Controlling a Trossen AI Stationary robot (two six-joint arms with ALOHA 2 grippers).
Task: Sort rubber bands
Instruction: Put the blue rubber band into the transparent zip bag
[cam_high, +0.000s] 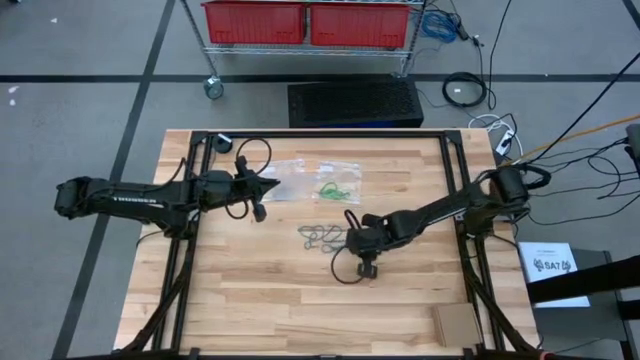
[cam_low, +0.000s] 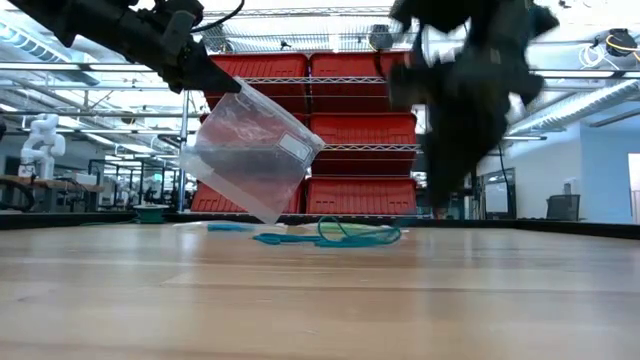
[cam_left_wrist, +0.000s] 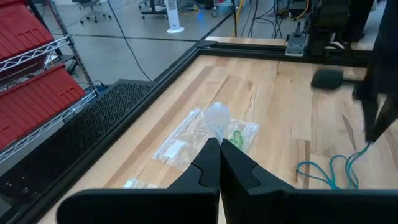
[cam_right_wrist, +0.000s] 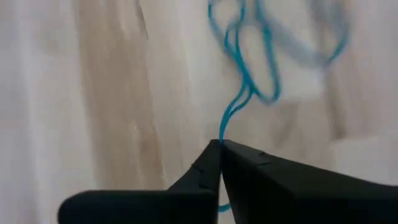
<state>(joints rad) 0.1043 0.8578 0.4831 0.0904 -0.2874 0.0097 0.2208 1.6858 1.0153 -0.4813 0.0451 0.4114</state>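
A tangle of blue and dark rubber bands (cam_high: 320, 236) lies mid-table on the wood; the low view shows these rubber bands (cam_low: 330, 236) flat on the table. My right gripper (cam_right_wrist: 219, 144) stands over the tangle's right side, shut on one blue band. A clear bag (cam_high: 338, 188) with green bands inside lies flat toward the far edge. My left gripper (cam_left_wrist: 219, 146) hovers left of it, shut on a second clear bag (cam_low: 250, 150) that hangs in the air. My left gripper pinches a bunched part of the clear bag's edge (cam_left_wrist: 217, 118) between its two fingertips, coming nearly level from the table's left. The bag hangs tilted below the fingers, clear of the table. My right gripper pinches a blue band's doubled strand (cam_right_wrist: 229, 124) between its fingertips, slanting steeply down from the table's right. The strand runs straight from the fingers to the tangle (cam_right_wrist: 255, 68), which stays on the table.
Black frame rails (cam_high: 455, 180) run along the table's sides and far edge. A cardboard piece (cam_high: 455, 322) lies at the near right corner. A black mat (cam_high: 355, 103) and a shelf with red bins (cam_high: 305, 22) stand beyond the far edge. Bare wood (cam_high: 280, 300) fills the near half.
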